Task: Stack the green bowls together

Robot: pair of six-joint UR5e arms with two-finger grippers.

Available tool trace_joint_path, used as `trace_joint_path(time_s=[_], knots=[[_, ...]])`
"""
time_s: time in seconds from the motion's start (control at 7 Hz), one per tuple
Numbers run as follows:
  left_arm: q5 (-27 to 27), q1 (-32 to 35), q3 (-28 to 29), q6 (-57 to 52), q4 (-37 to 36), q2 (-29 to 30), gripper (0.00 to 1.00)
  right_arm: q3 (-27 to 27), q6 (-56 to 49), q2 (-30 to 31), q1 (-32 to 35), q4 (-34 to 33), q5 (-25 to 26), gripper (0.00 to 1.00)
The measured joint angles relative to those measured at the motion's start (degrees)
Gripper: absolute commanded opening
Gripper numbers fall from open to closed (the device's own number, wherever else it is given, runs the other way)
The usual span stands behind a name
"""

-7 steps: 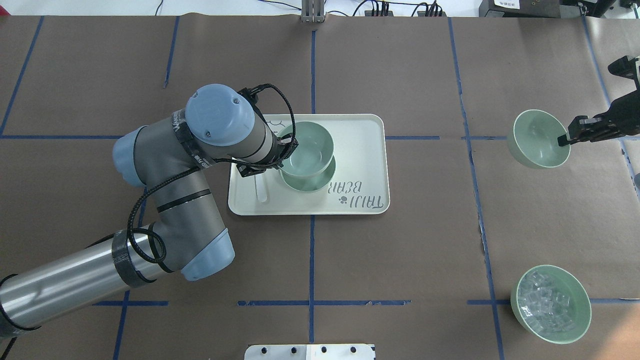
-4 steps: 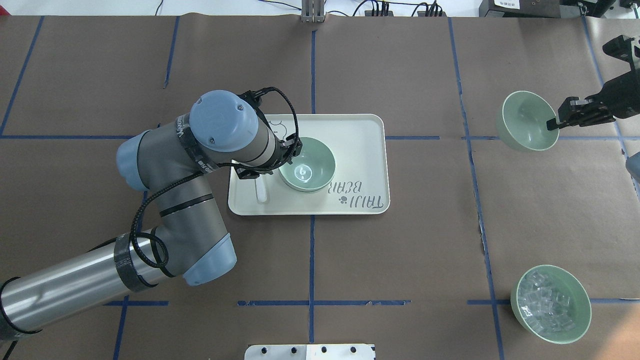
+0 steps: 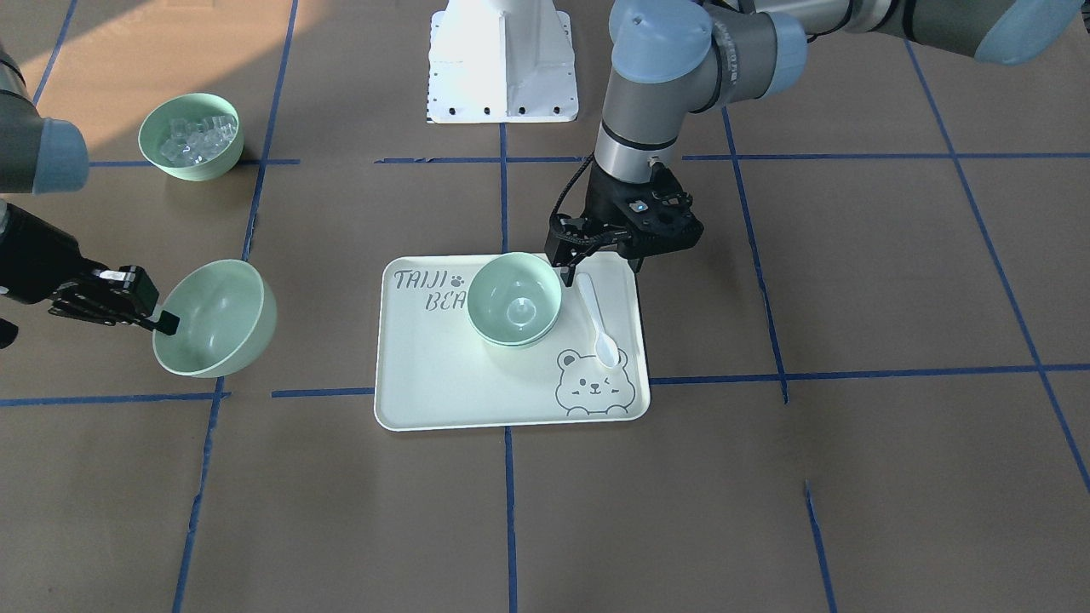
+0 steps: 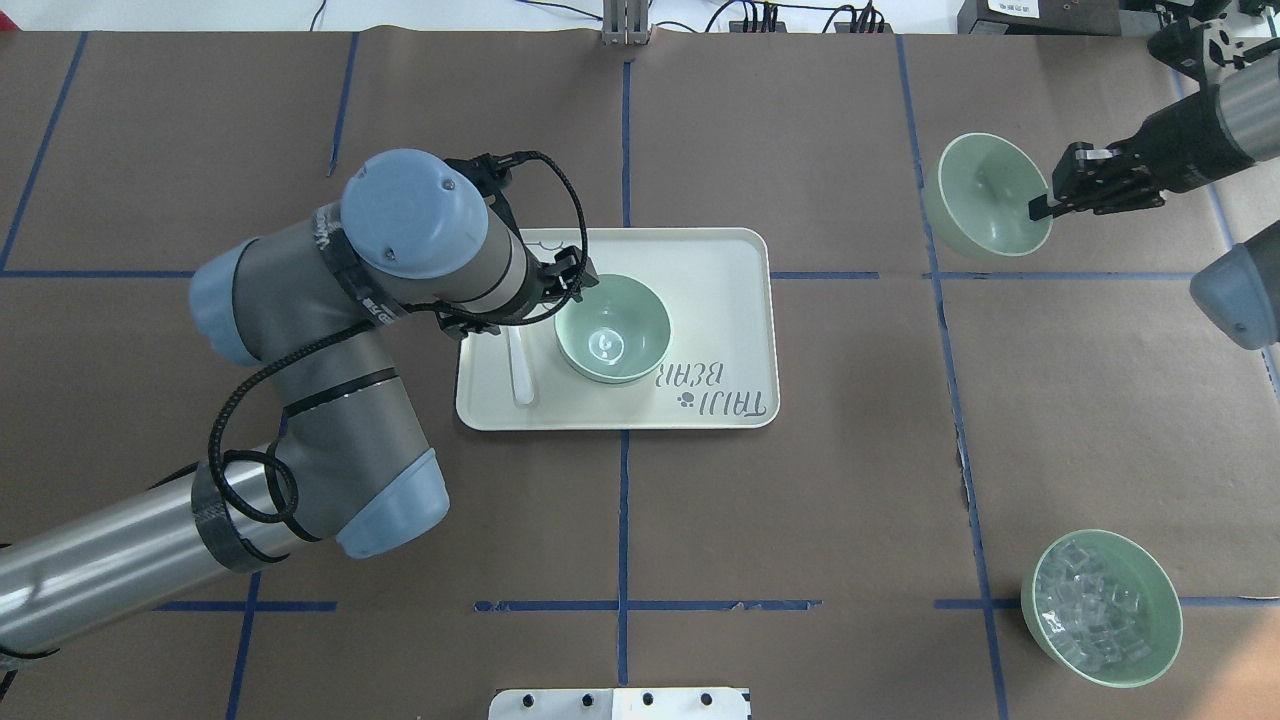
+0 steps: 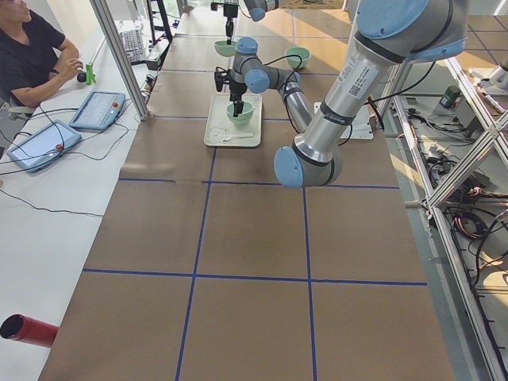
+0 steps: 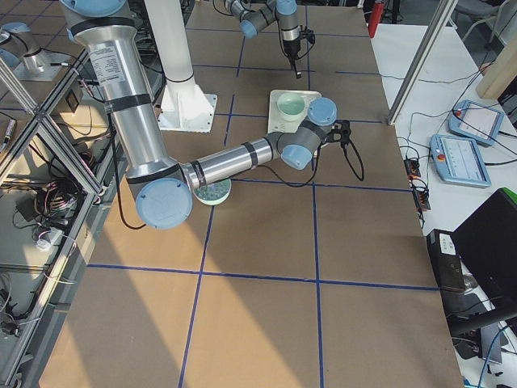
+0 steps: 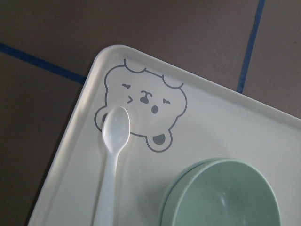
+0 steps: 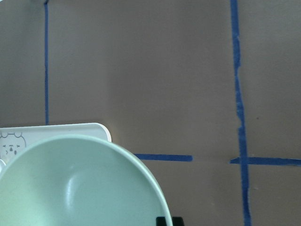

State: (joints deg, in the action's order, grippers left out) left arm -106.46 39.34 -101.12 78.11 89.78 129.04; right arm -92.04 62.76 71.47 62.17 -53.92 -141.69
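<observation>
From the front-facing camera I see the left gripper [image 3: 600, 269] over the bear-print tray [image 3: 443, 375], its jaws spread and holding nothing. One fingertip [image 3: 564, 274] appears in the image right at the rim of the nested pair of green bowls [image 3: 514, 300], and I cannot tell whether it touches. A white spoon [image 3: 596, 319] lies on the tray beside the pair, its handle seen between the spread fingers.

The overhead camera hides most of that gripper under the wrist, so I cannot read the jaws there. The left wrist camera shows no fingers. It does show both rims of the pair, one seated inside the other, with the spoon's bowl lying on the printed bear's face.

Well off to the robot's right, the right gripper [image 3: 162, 322] is pinched on the rim of the third green bowl [image 3: 226, 319], one finger inside it. The bowl is tilted and looks clear of the paper-covered table [image 3: 766, 477]. The right wrist camera adds a dark fingertip at that rim and a corner of the tray beyond.

A green bowl of clear cubes [image 3: 200, 169] sits apart, nearer the robot. In both side views everything is too small to judge the grip.
</observation>
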Motion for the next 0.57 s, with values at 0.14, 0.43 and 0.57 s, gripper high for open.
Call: trace_joint_path(time_s=[0.14, 0.43, 0.57], knots=[[-2.02, 2.99, -1.68, -4.45, -1.34, -1.33, 1.0, -0.24, 1.01, -3.39, -2.03, -3.04, 0.86, 0.0], [-3.6, 7.99, -4.06, -12.16, -2.06, -4.46, 1.0, -3.1, 1.54, -9.62, -8.67, -13.06, 7.93, 0.0], [-4.23, 10.02, -4.45, -16.16, -2.1, -5.98, 1.0, -4.68, 2.17, -11.61, -12.93, -16.77, 12.63, 0.0]])
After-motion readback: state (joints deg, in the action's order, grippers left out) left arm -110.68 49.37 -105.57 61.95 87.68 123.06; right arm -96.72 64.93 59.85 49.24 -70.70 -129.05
